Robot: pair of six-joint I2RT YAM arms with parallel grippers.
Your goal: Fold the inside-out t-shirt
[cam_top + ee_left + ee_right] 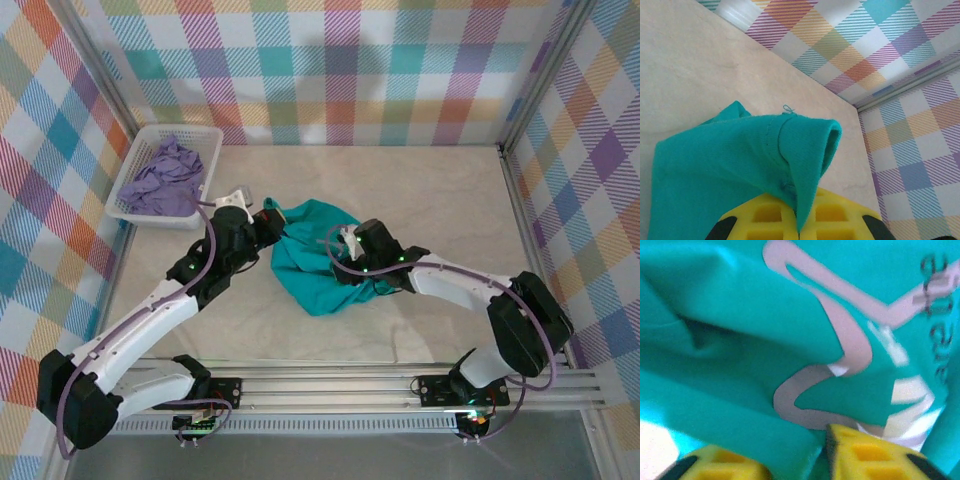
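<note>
The inside-out t-shirt (315, 270) lies bunched in a teal heap at the middle of the table. My left gripper (268, 222) is at the heap's upper-left corner. In the left wrist view my left gripper (801, 225) is shut on a hemmed fold of the t-shirt (730, 165), which is lifted off the tabletop. My right gripper (342, 268) is pushed into the heap's right side. In the right wrist view my right gripper (815, 460) is closing on a fold of the t-shirt (740, 315), beside a pale curved print with lettering.
A white basket (170, 130) at the back left holds a lavender garment (165, 175). Plaid walls enclose the pale tabletop (440, 200) on three sides. A metal rail (330, 385) runs along the near edge.
</note>
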